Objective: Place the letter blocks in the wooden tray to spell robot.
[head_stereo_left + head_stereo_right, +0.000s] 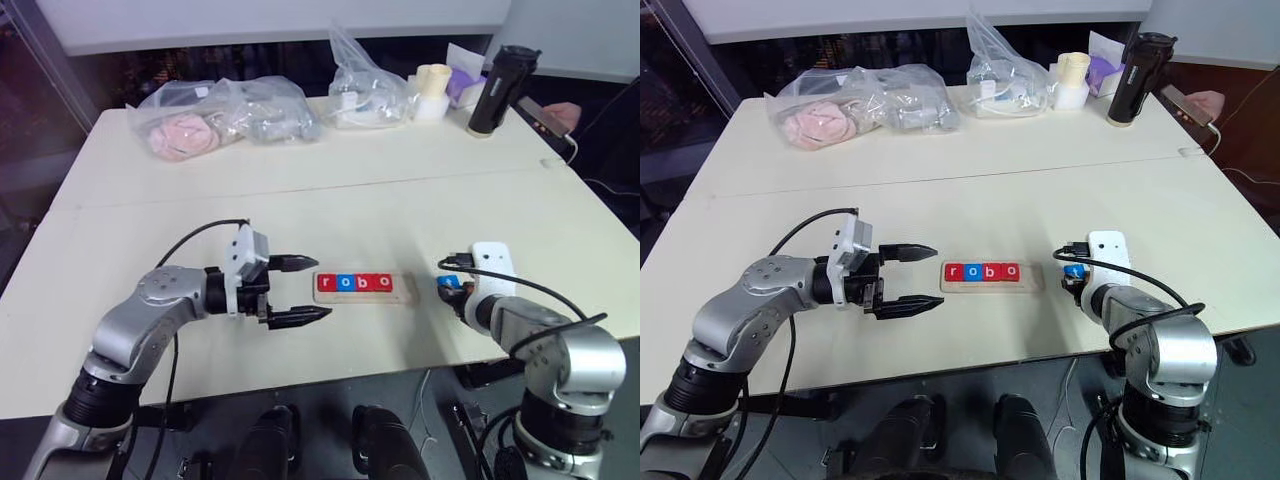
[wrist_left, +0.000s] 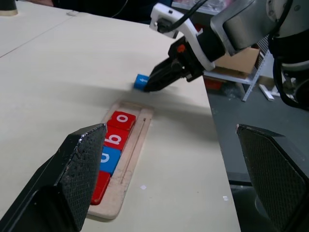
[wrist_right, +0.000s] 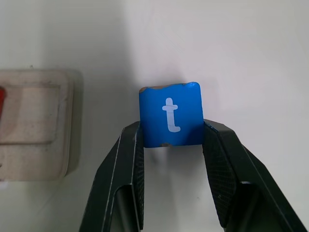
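We are almost done spelling the word. The wooden tray (image 1: 405,296) lies on the table (image 1: 330,170) in front of us, and four letter blocks sit in it in a row: a red r (image 1: 327,283), a blue o (image 1: 346,283), a red b (image 1: 365,282) and a red o (image 1: 383,282). The slot at the tray's right end is bare, and we think that is where the last letter goes.

Our right gripper (image 3: 170,137) has its two black fingers (image 3: 126,159) squeezed on the sides of the blue t block (image 3: 170,113). It holds the block by its edges so the white letter faces up and we can read it. The block is just beside the tray's right end, near the table top (we cannot tell if it touches the table).

Our left gripper (image 1: 300,291) waits just beside the tray's left end with its fingers spread wide and nothing between them. We think it stays there to be out of the way, and maybe to steady the tray if it slides.

Next, we think the t has to slide over the bare slot and drop in straight.
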### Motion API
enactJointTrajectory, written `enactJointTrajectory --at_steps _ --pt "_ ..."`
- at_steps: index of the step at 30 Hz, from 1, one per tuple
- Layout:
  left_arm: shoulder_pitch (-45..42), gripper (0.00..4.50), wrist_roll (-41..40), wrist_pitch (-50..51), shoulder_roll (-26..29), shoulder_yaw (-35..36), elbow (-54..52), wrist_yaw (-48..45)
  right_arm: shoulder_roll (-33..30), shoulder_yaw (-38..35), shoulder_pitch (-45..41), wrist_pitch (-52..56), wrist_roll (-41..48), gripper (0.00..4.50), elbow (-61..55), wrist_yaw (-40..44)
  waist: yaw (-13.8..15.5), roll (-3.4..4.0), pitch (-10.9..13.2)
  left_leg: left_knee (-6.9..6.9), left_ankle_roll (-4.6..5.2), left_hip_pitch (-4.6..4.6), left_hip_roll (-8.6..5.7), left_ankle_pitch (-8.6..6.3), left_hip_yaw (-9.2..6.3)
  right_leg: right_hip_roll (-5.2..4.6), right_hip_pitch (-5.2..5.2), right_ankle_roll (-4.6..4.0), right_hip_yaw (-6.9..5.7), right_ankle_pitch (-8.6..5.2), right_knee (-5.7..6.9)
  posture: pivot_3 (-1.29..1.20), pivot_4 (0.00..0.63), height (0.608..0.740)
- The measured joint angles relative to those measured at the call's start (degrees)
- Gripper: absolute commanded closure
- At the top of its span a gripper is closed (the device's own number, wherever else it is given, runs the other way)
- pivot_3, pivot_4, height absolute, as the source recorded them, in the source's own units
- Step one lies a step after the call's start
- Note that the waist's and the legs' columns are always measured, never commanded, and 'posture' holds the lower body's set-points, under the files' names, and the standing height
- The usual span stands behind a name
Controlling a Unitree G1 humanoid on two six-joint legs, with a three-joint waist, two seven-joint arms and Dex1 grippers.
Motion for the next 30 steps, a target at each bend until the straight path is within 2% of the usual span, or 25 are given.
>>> enactJointTrajectory --at_steps 2,5,7,9,12,13,15,17,20,21,23,27,30 --pt "0.01 0.0 0.1 -0.04 0.0 0.0 0.0 -0.1 0.04 0.06 0.41 0.0 1.23 3.36 0.01 -0.85 0.12 0.01 0.0 -0.04 0.0 -0.02 0.0 0.0 -0.01 -0.01 -0.02 -0.01 -0.01 0.0 -0.02 0.0 0.15 0.738" --pt "0.04 0.0 0.18 -0.05 0.0 0.0 0.0 -0.1 -1.02 0.91 0.42 0.0 2.83 1.94 0.04 -2.08 0.19 0.01 0.0 -0.07 0.01 -0.1 -0.06 0.01 0.0 -0.07 -0.08 -0.13 -0.01 0.07 -0.07 0.0 0.15 0.738" --pt "0.27 0.0 0.31 -0.05 0.04 0.01 0.0 -0.1 -3.56 1.91 0.14 0.0 4.03 0.83 0.07 -2.36 0.25 0.0 0.01 -0.08 0.11 -0.15 -0.1 0.07 0.01 -0.11 -0.1 -0.16 -0.02 0.09 -0.11 0.0 0.15 0.738" --pt "0.28 0.0 0.5 -0.05 0.06 0.01 0.0 -0.09 -7.41 3.04 -0.25 0.0 5.88 0.06 0.67 -1.63 0.32 0.0 0.01 -0.07 0.14 -0.21 -0.13 0.08 0.02 -0.13 -0.12 -0.15 -0.04 0.09 -0.13 0.0 0.15 0.738" --pt "0.29 0.0 0.56 -0.05 0.08 0.01 -0.01 0.0 -14.69 4.89 -1.53 0.01 9.52 0.06 1.89 1.66 0.29 -0.03 0.03 -0.04 0.14 -0.22 -0.12 0.08 0.01 -0.13 -0.1 -0.07 -0.08 0.04 -0.14 0.0 0.15 0.738" --pt "0.28 0.0 0.57 -0.05 0.05 0.01 -0.01 0.09 -18.9 6.95 -1.81 -0.45 10.95 0.06 1.99 4.48 0.28 0.02 0.06 -0.02 0.15 -0.23 -0.12 0.08 0.02 -0.13 -0.1 0.01 -0.09 -0.01 -0.14 0.0 0.15 0.738" --pt "0.29 0.0 0.58 -0.05 0.04 0.02 -0.03 0.34 -31.16 11.89 -1.76 -5.61 13.36 0.06 2.1 14.11 0.32 0.08 0.14 0.02 0.19 -0.27 -0.12 0.07 0.02 -0.15 -0.08 0.12 -0.14 -0.08 -0.16 0.0 0.15 0.738" --pt "0.29 0.0 0.6 -0.05 0.04 0.02 -0.04 0.54 -40.02 13.31 -0.53 -17.69 13.46 0.06 4.18 25.35 0.3 0.01 0.15 0.07 0.22 -0.28 -0.09 0.03 0.0 -0.14 0.01 0.15 -0.26 -0.09 -0.28 0.0 0.15 0.738" --pt "0.19 0.0 0.59 -0.07 0.05 0.02 -0.05 0.71 -49.28 17.71 3.85 -45.88 6.22 0.06 13.57 41.05 0.24 0.02 0.15 0.04 0.16 -0.28 -0.08 -0.05 0.0 -0.12 0.15 0.17 -0.35 -0.07 -0.59 0.0 0.15 0.738" --pt "0.19 0.0 0.6 -0.07 0.06 0.02 -0.04 0.73 -50.67 19.23 4.16 -55.3 3.43 0.06 18.09 45.53 0.19 0.01 0.15 0.03 0.16 -0.29 -0.08 -0.07 0.01 -0.12 0.2 0.17 -0.39 -0.05 -0.74 0.0 0.15 0.738" --pt "0.06 0.0 0.6 -0.07 0.04 0.02 0.0 0.73 -49.84 20.69 1.96 -65.79 1.49 0.06 25.53 51.87 0.0 0.02 0.16 0.08 0.35 -0.33 -0.08 -0.07 0.09 -0.15 0.18 0.22 -0.34 0.1 -0.79 0.0 0.15 0.738" --pt "-1.0 0.0 0.59 -0.08 0.11 0.08 -0.03 0.71 -46.79 24.42 -5.81 -79.33 -1.67 0.06 40.16 62.34 0.24 0.01 0.17 0.09 0.39 -0.36 -0.08 -0.06 0.08 -0.13 0.14 0.09 -0.29 0.27 -0.79 0.0 0.15 0.738" --pt "-0.96 0.0 0.59 -0.06 0.15 0.04 0.0 0.74 -43.03 26.14 -10.28 -84.71 -4.34 0.06 49.29 65.72 0.41 0.01 0.17 0.1 0.39 -0.38 -0.08 -0.06 0.08 -0.13 0.12 0.06 -0.28 0.29 -0.78 0.0 0.15 0.738"
